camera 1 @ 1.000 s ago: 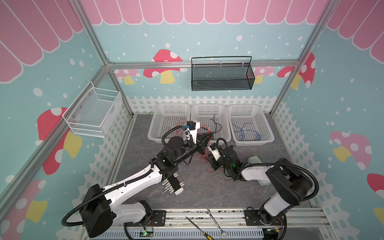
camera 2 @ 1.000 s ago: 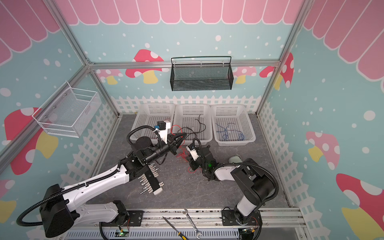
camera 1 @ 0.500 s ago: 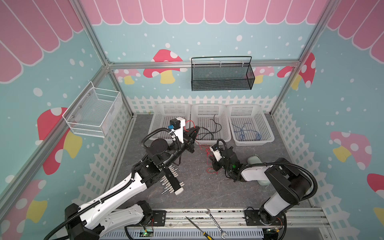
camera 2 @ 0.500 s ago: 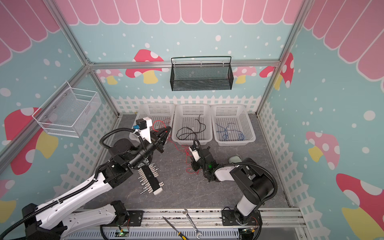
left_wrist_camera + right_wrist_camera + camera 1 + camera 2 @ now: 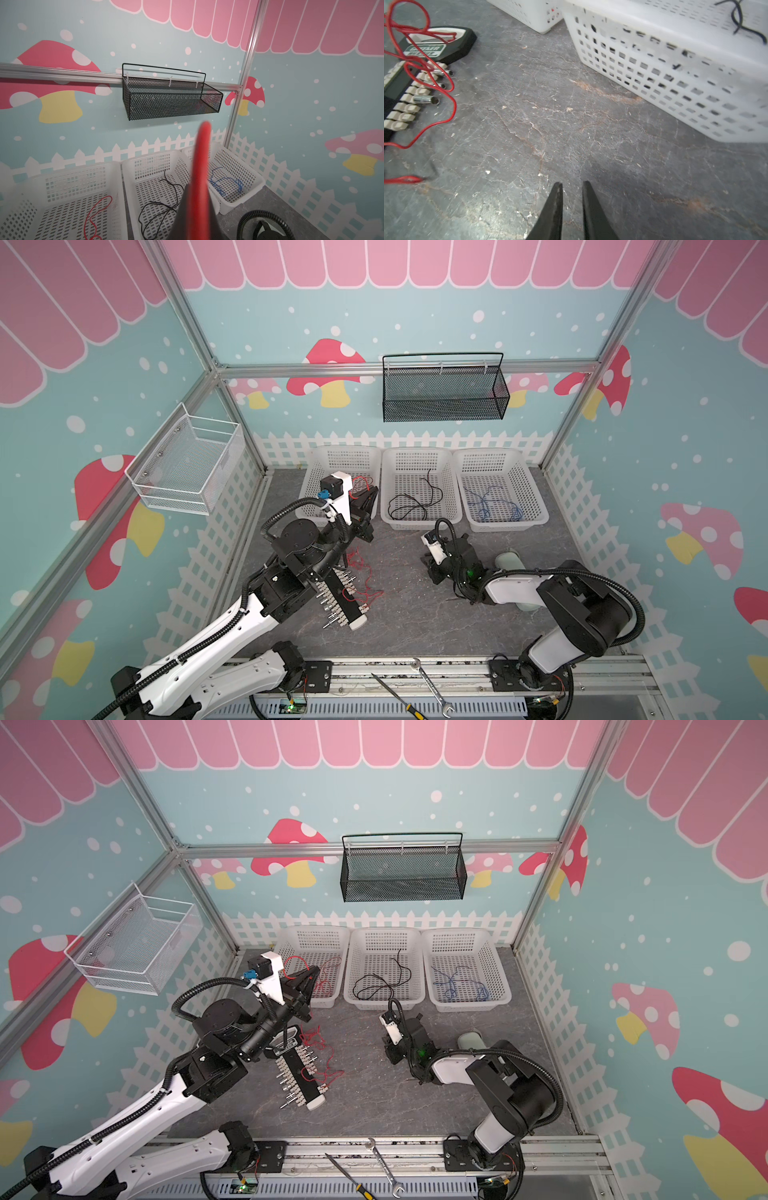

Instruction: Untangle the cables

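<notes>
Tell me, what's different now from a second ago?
The left gripper, shut on the red cable, swung away from the right gripper toward the left basket, dragging the cable's loose loops onto the socket rack. The right gripper stayed low over the table, jaws slightly apart and empty. The black cable and blue cable stayed in their baskets.

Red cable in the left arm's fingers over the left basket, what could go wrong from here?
1. The red cable appears to trail down in loops across the socket rack; lifting further could snag a socket and drag the rack.
2. The left gripper has its fingers shut on a very thin wire, which may slip out.
3. The trailing loops could land outside the left basket; the right gripper, fingers apart, holds nothing.
</notes>
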Available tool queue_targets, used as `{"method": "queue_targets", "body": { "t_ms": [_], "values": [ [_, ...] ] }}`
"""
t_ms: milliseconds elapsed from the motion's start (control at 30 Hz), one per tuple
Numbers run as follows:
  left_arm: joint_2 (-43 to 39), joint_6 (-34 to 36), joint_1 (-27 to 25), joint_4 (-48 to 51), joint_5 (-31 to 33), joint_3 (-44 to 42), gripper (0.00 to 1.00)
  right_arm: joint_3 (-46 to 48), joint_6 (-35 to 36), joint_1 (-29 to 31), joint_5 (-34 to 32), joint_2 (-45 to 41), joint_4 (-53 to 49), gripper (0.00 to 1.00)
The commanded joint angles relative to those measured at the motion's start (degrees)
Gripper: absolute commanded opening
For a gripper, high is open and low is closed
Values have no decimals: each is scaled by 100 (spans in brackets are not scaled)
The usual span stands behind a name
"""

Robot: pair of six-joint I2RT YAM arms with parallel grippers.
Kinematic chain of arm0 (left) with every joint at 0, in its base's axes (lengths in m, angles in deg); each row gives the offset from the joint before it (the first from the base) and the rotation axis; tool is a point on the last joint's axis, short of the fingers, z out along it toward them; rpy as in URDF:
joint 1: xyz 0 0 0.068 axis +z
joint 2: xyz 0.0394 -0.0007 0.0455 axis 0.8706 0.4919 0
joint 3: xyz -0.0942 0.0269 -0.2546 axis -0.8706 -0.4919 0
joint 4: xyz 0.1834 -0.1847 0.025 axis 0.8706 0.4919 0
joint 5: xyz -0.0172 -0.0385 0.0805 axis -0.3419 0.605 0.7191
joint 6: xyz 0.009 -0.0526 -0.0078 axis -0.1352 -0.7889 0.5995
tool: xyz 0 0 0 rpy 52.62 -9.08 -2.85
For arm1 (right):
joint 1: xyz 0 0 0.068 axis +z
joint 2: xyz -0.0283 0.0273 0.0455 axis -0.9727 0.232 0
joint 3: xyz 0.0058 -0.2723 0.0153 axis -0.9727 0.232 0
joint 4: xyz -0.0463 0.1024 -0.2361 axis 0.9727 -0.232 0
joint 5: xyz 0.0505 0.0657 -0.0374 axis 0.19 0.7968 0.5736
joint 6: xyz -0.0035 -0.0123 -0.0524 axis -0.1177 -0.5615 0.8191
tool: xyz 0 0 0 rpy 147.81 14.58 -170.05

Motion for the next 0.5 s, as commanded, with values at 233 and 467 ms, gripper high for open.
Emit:
{"method": "queue_targets", "body": {
  "t_ms": [233, 467],
  "values": [
    [228, -76, 24, -319, -736, -174, 0, -631, 374, -3, 1396, -321, -54, 38],
    [364, -187, 24, -791, -1409, 41, 0, -607, 248, 9, 1255, -346, 76, 38]
  ]
}}
